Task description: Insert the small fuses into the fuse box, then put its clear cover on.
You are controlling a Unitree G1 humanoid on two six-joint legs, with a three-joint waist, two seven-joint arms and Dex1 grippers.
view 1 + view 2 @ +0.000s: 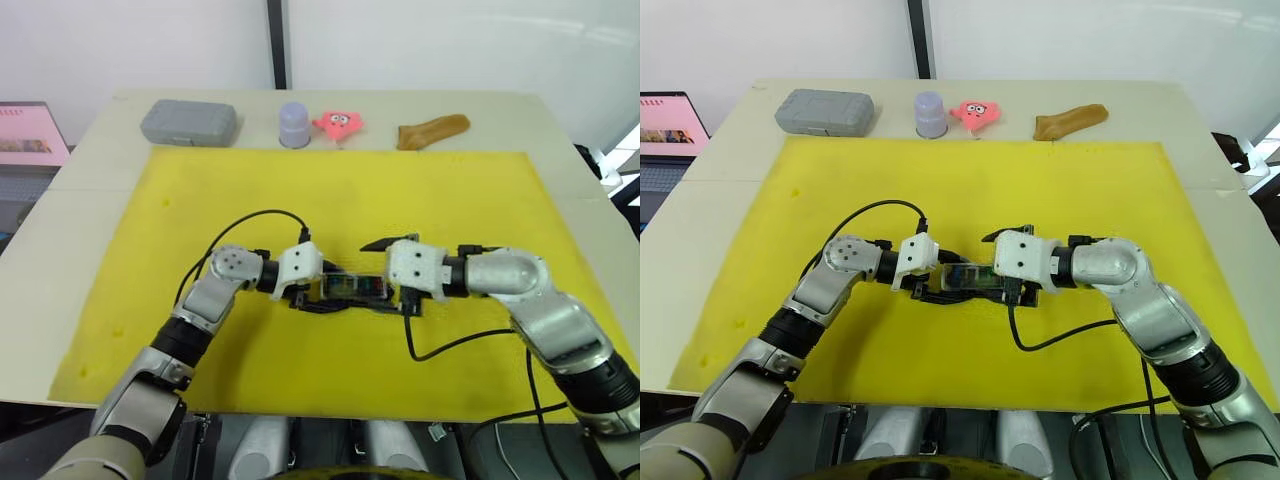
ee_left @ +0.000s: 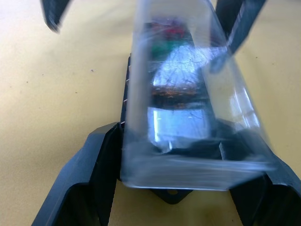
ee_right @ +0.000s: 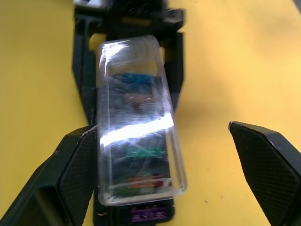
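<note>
Grippers meet at the middle of a yellow mat (image 1: 340, 180) spread over a pale table (image 1: 560, 130), with the fuse box (image 3: 155, 214) lying between them on the mat. The clear cover (image 3: 136, 122) sits over the black block, tilted rather than flush, and the small fuses (image 3: 141, 181) (green, red, blue and purple among them) show through and beside it in their slots. The left gripper (image 1: 301, 298) reaches in from the robot's left, its black fingers (image 2: 89, 160) closed against both sides of the block's near end, under the cover's overhang. The right gripper (image 1: 408, 300) faces it from the other end with jaws spread: one finger touches the cover's side in the right wrist view, the other stands well apart over bare mat. Along the table's far edge, beyond the mat, lie a grey case (image 1: 825, 110), a grey-lilac cup (image 1: 931, 115), a pink star-shaped toy (image 1: 977, 114) and a brown object (image 1: 1070, 121). A laptop (image 1: 668, 125) with a pink screen sits off the table's left, before white walls.
</note>
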